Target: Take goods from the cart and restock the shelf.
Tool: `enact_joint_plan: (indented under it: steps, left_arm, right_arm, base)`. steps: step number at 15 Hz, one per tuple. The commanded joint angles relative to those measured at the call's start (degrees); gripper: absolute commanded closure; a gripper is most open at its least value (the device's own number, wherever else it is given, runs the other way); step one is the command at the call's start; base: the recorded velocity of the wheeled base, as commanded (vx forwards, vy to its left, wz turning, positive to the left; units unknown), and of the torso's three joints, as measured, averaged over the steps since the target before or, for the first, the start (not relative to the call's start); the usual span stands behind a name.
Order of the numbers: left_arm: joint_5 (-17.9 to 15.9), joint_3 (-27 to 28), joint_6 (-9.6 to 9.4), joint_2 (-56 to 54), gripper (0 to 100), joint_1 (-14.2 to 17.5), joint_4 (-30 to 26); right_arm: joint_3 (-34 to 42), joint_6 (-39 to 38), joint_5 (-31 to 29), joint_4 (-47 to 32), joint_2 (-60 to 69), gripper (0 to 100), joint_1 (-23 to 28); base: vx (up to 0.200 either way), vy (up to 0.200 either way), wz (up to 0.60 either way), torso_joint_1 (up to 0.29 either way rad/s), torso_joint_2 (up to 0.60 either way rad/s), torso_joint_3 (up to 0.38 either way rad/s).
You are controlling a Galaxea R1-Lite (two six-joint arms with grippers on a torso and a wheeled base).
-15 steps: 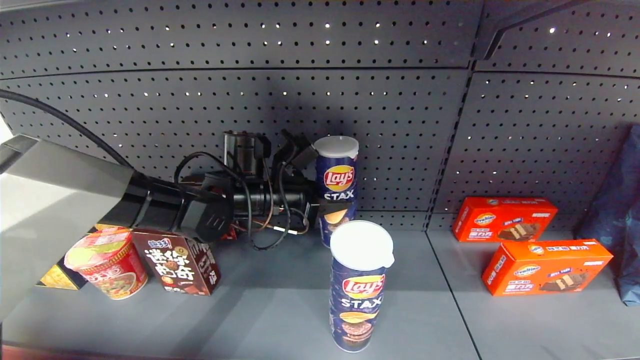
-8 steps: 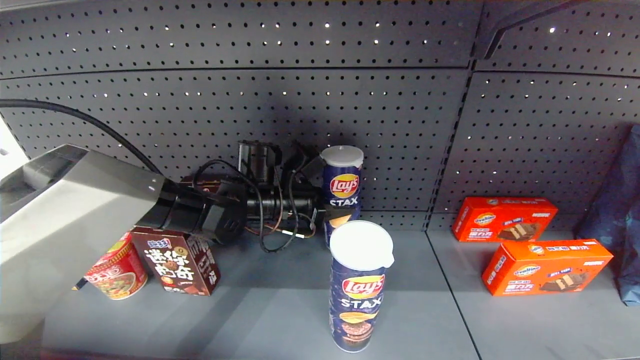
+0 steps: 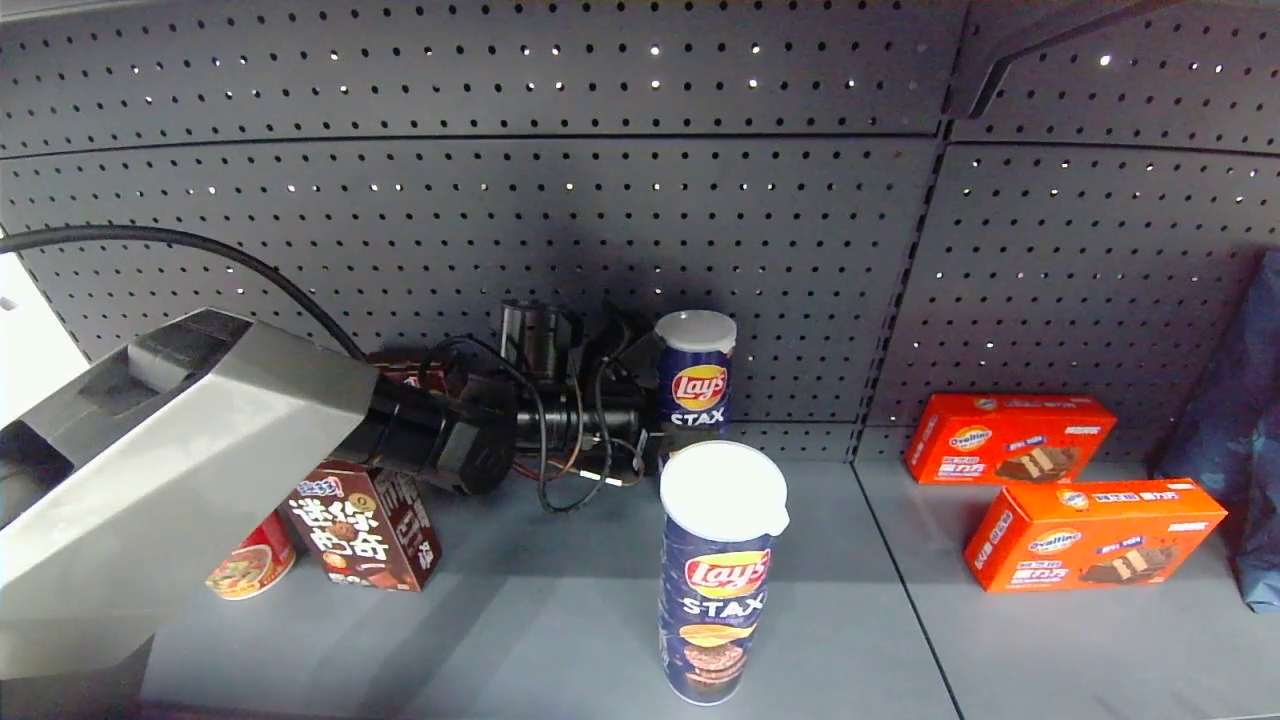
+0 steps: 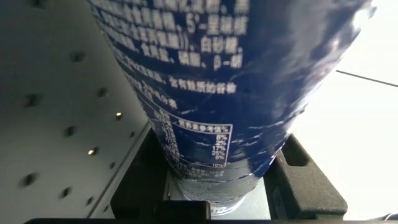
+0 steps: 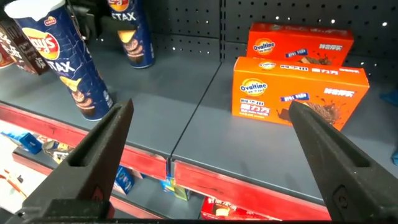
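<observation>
A blue chip can (image 3: 696,385) with a white lid stands upright at the back of the grey shelf (image 3: 560,610), close to the pegboard. My left gripper (image 3: 662,425) is shut on its lower half, coming in from the left. In the left wrist view the can (image 4: 205,93) sits between the black fingers (image 4: 305,183). Its base (image 5: 138,56) is at or just above the shelf floor. A second, identical can (image 3: 718,570) stands in front of it. My right gripper (image 5: 217,168) hangs open before the shelf's front edge, holding nothing.
A brown snack box (image 3: 365,525) and a red noodle cup (image 3: 245,565) stand under my left arm. Two orange boxes (image 3: 1010,435) (image 3: 1090,530) lie on the right, with a dark blue bag (image 3: 1250,430) beyond them. Bare shelf floor lies between cans and boxes.
My left arm has pushed farther over the shelf, carrying the held can down and slightly right, toward the shelf floor by the pegboard. The front can and the boxes have not moved.
</observation>
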State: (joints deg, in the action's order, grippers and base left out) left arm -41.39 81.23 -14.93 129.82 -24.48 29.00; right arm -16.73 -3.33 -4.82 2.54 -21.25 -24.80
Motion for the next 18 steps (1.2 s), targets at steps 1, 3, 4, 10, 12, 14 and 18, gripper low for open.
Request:
enact_joint_plan:
  steps: [1,3,4,10,12,14,18]
  left_arm:
    - [0.0,0.2,-0.10,0.7,100,-0.1,0.0]
    - [0.0,0.2,-0.45,0.9,100,-0.3,0.1]
    - [0.2,0.2,-0.36,0.7,100,-0.3,0.0]
    - [0.4,-7.0,-0.45,-8.5,100,1.2,-0.3]
    - [0.4,-11.3,-0.54,-13.5,100,2.5,-0.3]
    - [0.4,-15.4,-0.45,-17.8,100,2.7,-0.4]
    - [0.7,-16.7,-0.45,-18.6,100,0.7,0.3]
  right_arm:
    - [-0.1,0.0,0.0,0.0,-0.4,0,0.0]
    - [0.0,0.0,0.0,0.0,-0.3,0,0.0]
    - [0.2,0.0,0.0,0.0,-0.3,0,0.0]
    - [-0.4,0.0,2.4,0.2,-5.2,0,-1.6]
    - [-0.5,0.1,4.6,0.2,-7.4,0,-1.6]
    - [0.1,0.1,5.9,0.2,-9.0,0,-1.7]
    - [1.6,0.1,6.0,0.1,-7.2,0,-1.5]
  base:
    - [0.000,0.000,0.00,0.000,0.00,0.000]
    - [0.000,0.000,0.00,0.000,0.00,0.000]
    - [0.000,0.000,0.00,0.000,0.00,0.000]
    - [0.000,0.000,0.00,0.000,0.00,0.000]
    - [0.000,0.000,0.00,0.000,0.00,0.000]
    - [0.000,0.000,0.00,0.000,0.00,0.000]
    - [0.000,0.000,0.00,0.000,0.00,0.000]
